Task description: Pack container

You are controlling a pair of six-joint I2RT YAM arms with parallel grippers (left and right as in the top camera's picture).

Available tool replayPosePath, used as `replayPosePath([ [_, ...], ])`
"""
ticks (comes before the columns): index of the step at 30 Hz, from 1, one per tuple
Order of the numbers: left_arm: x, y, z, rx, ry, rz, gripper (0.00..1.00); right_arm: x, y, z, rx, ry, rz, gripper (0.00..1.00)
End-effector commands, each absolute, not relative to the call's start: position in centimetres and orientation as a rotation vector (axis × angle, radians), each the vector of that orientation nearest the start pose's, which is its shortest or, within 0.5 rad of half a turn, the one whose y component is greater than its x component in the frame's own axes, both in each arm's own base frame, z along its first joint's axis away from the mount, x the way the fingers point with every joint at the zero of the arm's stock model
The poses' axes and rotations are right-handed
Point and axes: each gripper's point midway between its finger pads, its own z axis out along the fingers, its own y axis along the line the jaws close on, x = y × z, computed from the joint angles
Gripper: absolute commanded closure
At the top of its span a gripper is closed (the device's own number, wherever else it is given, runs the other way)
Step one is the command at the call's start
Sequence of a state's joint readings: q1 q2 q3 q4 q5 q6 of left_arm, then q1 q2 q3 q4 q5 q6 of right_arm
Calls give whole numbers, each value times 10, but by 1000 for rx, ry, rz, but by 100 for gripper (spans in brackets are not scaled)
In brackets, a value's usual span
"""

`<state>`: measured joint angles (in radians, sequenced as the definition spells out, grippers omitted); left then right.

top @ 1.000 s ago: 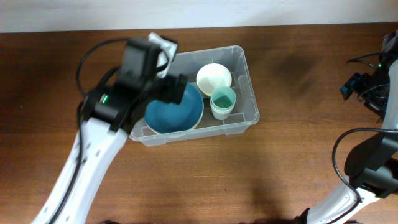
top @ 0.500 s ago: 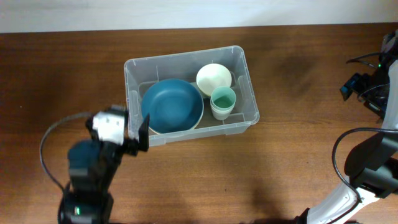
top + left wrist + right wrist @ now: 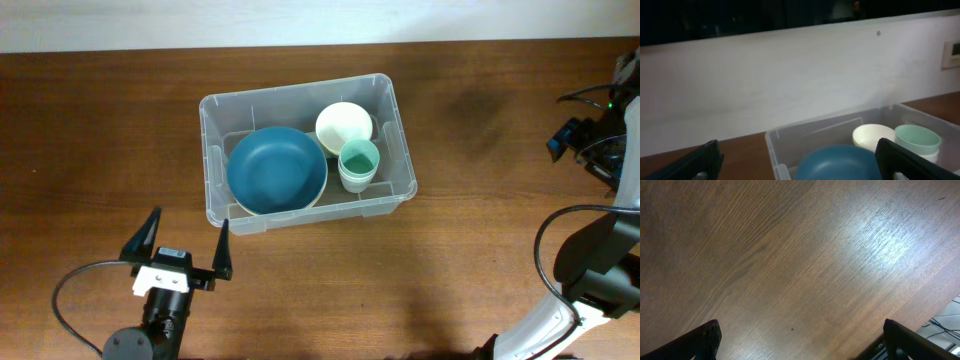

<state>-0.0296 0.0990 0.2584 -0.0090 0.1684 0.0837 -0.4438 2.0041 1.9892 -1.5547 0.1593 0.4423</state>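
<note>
The clear plastic container [image 3: 209,150] stands at the table's middle. In it are a blue bowl [image 3: 277,170], a cream bowl [image 3: 344,125] and a mint green cup [image 3: 359,160]. My left gripper [image 3: 190,218] is open and empty, raised at the front left, short of the container's near wall and pointing at it. The left wrist view shows the container [image 3: 777,155], the blue bowl [image 3: 840,162], the cream bowl [image 3: 872,137] and the cup [image 3: 917,140] beyond the open left gripper [image 3: 797,150]. My right gripper [image 3: 800,340] is open and empty above bare wood.
My right arm [image 3: 600,130] stands at the far right edge with cables round it. A white wall [image 3: 790,75] runs behind the table's far edge. The table's front edge [image 3: 940,305] shows in the right wrist view.
My left arm has pulled back from over the container to the front left of the table. The blue bowl now shows whole inside the container. The right arm has not moved.
</note>
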Motion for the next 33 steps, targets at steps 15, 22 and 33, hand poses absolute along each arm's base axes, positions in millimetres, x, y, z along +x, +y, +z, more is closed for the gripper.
replayPosePath([
  [15, 232, -29, 253, 212, 1238, -15, 1, 327, -188, 165, 1356, 2823, -259, 1],
  [22, 240, -23, 223, 190, 1364, -3, 1, 327, -188, 165, 1356, 2823, -259, 1],
  [33, 245, -17, 161, 174, 1622, -14, 1, 327, -188, 165, 1356, 2823, -259, 1],
])
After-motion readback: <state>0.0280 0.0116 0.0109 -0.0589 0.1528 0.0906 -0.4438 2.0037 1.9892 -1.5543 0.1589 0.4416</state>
